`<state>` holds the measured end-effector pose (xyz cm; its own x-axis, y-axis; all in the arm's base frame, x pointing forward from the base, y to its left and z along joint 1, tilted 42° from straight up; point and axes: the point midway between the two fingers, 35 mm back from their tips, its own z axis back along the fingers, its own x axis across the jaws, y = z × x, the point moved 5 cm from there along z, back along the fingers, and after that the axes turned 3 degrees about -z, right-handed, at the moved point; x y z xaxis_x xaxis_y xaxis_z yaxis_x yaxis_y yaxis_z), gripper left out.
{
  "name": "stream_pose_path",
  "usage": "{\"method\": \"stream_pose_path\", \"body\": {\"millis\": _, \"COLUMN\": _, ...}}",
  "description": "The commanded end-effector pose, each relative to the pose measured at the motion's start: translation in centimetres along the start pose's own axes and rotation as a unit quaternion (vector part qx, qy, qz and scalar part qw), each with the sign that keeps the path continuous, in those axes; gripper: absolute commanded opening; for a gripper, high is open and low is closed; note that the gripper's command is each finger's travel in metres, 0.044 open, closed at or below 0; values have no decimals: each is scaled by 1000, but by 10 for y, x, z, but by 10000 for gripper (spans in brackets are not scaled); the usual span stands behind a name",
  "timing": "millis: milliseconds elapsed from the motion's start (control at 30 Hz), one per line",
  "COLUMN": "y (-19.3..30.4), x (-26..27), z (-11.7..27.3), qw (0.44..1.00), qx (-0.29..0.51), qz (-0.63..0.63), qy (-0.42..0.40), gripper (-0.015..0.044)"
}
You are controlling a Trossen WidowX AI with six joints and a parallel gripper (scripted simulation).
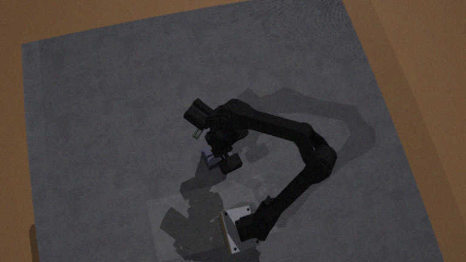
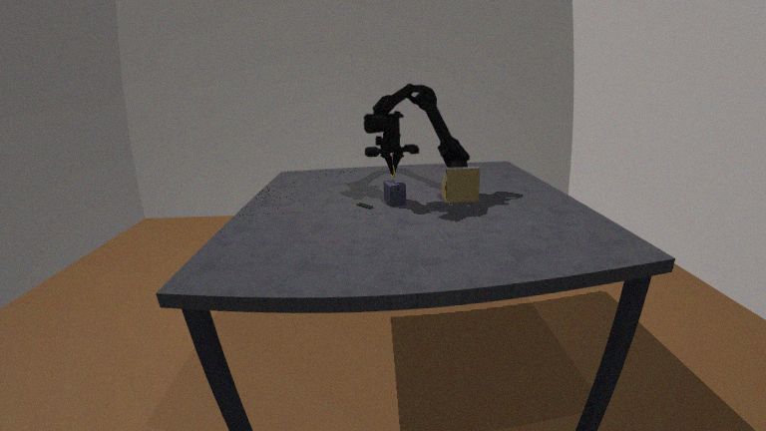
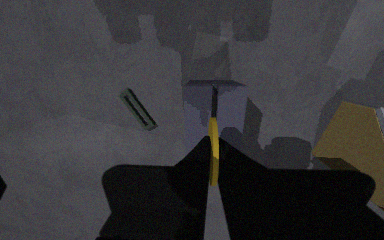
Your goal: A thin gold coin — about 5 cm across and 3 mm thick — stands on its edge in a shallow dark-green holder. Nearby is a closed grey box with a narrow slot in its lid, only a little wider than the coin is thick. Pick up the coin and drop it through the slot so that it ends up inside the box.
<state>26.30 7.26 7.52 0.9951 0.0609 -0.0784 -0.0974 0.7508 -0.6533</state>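
My gripper (image 2: 393, 168) (image 3: 211, 141) points down and is shut on the gold coin (image 2: 393, 173) (image 3: 214, 129), which is held on edge, its lower part sticking out below the fingertips. The closed grey box (image 1: 213, 162) (image 2: 394, 195) (image 3: 197, 110) looks bluish and stands under the gripper. The coin is close above its lid. In the wrist view the dark slot (image 3: 215, 97) runs in line with the coin, and its nearer part is hidden behind the coin and fingers. The green holder (image 1: 196, 133) (image 2: 364, 206) (image 3: 132, 108) lies empty beside the box. The top view does not show the coin.
The arm's mounting block (image 1: 224, 228) (image 2: 462, 185) (image 3: 347, 131), with a yellowish side, stands to the right of the box in the exterior view and the wrist view. The arm arches over the grey table (image 1: 102, 83) (image 2: 338, 256). Its shadows fall around the box.
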Motion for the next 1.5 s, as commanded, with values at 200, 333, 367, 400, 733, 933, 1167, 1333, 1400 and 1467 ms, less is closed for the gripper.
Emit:
{"method": "stream_pose_path", "body": {"millis": 200, "y": 1, "x": -4, "z": -2, "qw": 1000, "qx": -3, "qz": 1, "qy": 4, "gripper": 0}}
{"method": "stream_pose_path", "body": {"millis": 333, "y": 2, "x": -5, "z": 0, "qw": 1000, "qx": -3, "qz": 0, "qy": 4, "gripper": 0}}
{"method": "stream_pose_path", "body": {"millis": 367, "y": 2, "x": -5, "z": 0, "qw": 1000, "qx": -3, "qz": 0, "qy": 4, "gripper": 0}}
{"method": "stream_pose_path", "body": {"millis": 400, "y": 2, "x": -5, "z": 0, "qw": 1000, "qx": -3, "qz": 0, "qy": 4, "gripper": 0}}
{"method": "stream_pose_path", "body": {"millis": 733, "y": 2, "x": -4, "z": 1, "qw": 1000, "qx": -3, "qz": -1, "qy": 0, "gripper": 0}}
{"method": "stream_pose_path", "body": {"millis": 933, "y": 2, "x": -4, "z": 0, "qw": 1000, "qx": -3, "qz": -1, "qy": 0, "gripper": 0}}
{"method": "stream_pose_path", "body": {"millis": 1167, "y": 1, "x": -6, "z": -3, "qw": 1000, "qx": -3, "qz": 1, "qy": 0, "gripper": 0}}
{"method": "stream_pose_path", "body": {"millis": 1333, "y": 0, "x": -7, "z": -3, "qw": 1000, "qx": -3, "qz": 3, "qy": 0, "gripper": 0}}
{"method": "stream_pose_path", "body": {"millis": 1400, "y": 0, "x": -7, "z": -4, "qw": 1000, "qx": -3, "qz": 3, "qy": 0, "gripper": 0}}
{"method": "stream_pose_path", "body": {"millis": 1467, "y": 1, "x": -7, "z": -4, "qw": 1000, "qx": -3, "qz": 3, "qy": 0, "gripper": 0}}
